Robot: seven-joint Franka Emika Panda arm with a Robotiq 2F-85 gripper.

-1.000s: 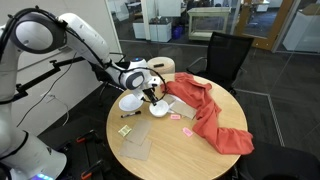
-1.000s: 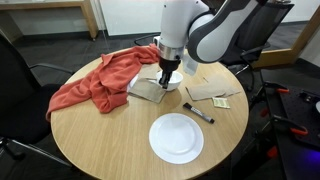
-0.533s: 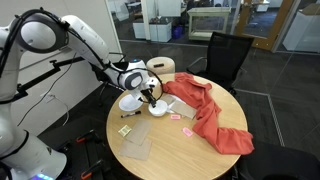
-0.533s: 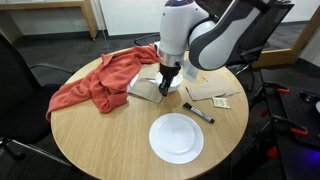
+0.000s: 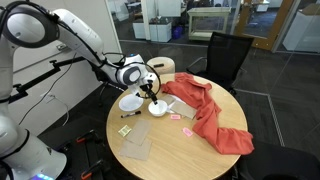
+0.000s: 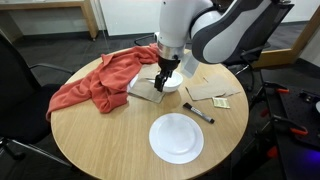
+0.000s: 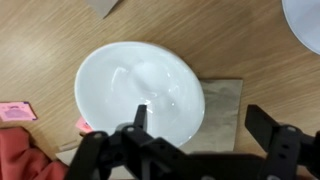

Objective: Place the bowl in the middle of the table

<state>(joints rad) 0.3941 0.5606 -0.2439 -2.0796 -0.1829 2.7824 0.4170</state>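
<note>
Bowl (image 7: 140, 90) sits partly on a brown paper napkin on the round wooden desk (image 6: 90, 140), in a carpeted office with a black chair (image 5: 225, 55). The gripper (image 7: 200, 115) hangs over it with jaws spread wide, both fingers above the bowl's rim, clamping nothing.

The table (image 6: 90, 140) holds red cloth (image 6: 95, 80), plate (image 6: 176, 137), marker (image 6: 198, 112).

In an exterior view you look down from well back across the whole table (image 5: 180, 150), with the arm (image 5: 85, 40) at frame left. In an exterior view set nearer, the table (image 6: 90, 140) fills the frame, arm at top right. Both share the tabletop and red cloth (image 5: 210, 115). The wrist view looks straight down, close, on the bowl (image 7: 140, 90).
</note>
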